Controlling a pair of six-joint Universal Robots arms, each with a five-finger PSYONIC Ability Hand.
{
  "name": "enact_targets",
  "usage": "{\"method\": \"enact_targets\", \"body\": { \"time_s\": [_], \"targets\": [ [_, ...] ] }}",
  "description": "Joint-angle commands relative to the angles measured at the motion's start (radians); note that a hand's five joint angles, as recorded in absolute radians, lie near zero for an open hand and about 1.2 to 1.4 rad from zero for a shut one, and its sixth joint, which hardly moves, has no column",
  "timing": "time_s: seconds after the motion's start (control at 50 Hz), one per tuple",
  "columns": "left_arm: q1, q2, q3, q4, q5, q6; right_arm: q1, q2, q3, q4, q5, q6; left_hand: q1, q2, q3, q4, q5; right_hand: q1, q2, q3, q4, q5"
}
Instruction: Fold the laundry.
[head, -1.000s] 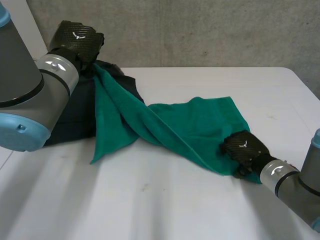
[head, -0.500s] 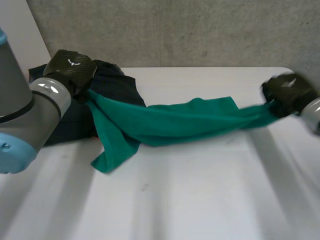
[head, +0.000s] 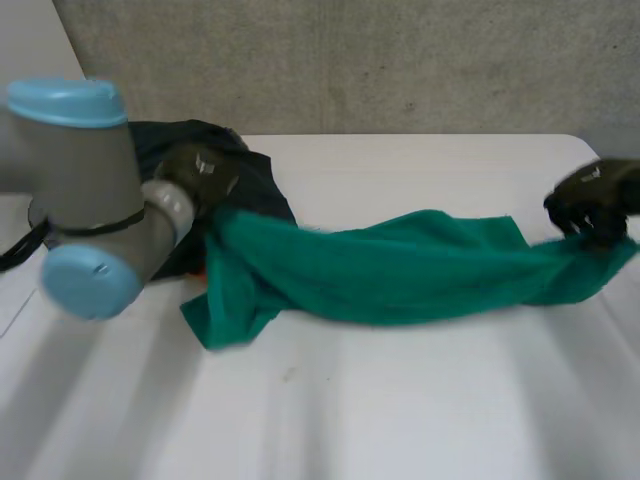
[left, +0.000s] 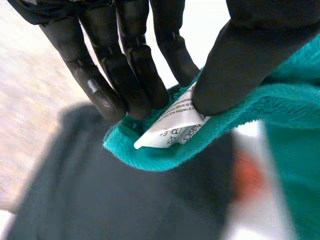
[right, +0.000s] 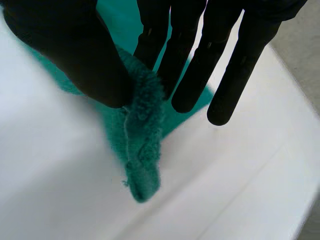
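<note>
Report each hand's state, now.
Left hand: shut on the green towel, pinching its labelled corner.
Right hand: shut on the green towel, pinching its other end.

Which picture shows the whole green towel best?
The head view: the green towel stretches from the left hand to the right hand. The left wrist view shows its labelled corner pinched; the right wrist view shows its other end pinched.

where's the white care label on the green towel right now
In the left wrist view the care label sits at the green towel corner pinched by the left hand, over the dark garment, at the towel's left end.
</note>
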Motion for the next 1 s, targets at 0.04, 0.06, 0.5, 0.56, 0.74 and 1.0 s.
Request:
{"method": "enact_targets", "body": {
  "time_s": [0.04,0.06,0.5,0.56,0.74,1.0],
  "targets": [
    [-0.034,-0.083,0.406,0.459,-0.004,0.079,0.037,0.012,-0.271,-0.489,0.076,0.29,0.259,0.2,0.207,0.198,0.232,0.281,0.229,0.211,0.202,0.236],
    [-0.034,-0.08,0.416,0.526,0.007,0.078,0.037,-0.001,-0.266,-0.553,0.078,0.338,0.259,0.2,0.207,0.198,0.232,0.281,0.229,0.211,0.202,0.236],
    [-0.028,-0.017,-0.145,0.82,0.039,-0.013,-0.02,-0.193,0.357,-1.095,-0.04,0.579,0.259,0.2,0.207,0.198,0.232,0.281,0.229,0.211,0.202,0.236],
    [-0.066,-0.038,-0.3,0.825,0.039,-0.028,-0.049,-0.131,0.43,-1.007,-0.077,0.512,0.259,0.2,0.207,0.198,0.232,0.281,0.229,0.211,0.202,0.236],
    [-0.104,-0.079,-0.538,0.829,0.038,0.0,-0.12,-0.002,0.512,-0.738,-0.087,0.228,0.259,0.2,0.207,0.198,0.232,0.281,0.229,0.211,0.202,0.236],
    [-0.172,0.139,-0.782,0.641,0.035,0.03,-0.174,-0.117,0.581,-0.542,-0.086,0.16,0.031,-0.027,-0.02,-0.03,0.004,0.281,0.229,0.211,0.202,0.236]
  ]
}}
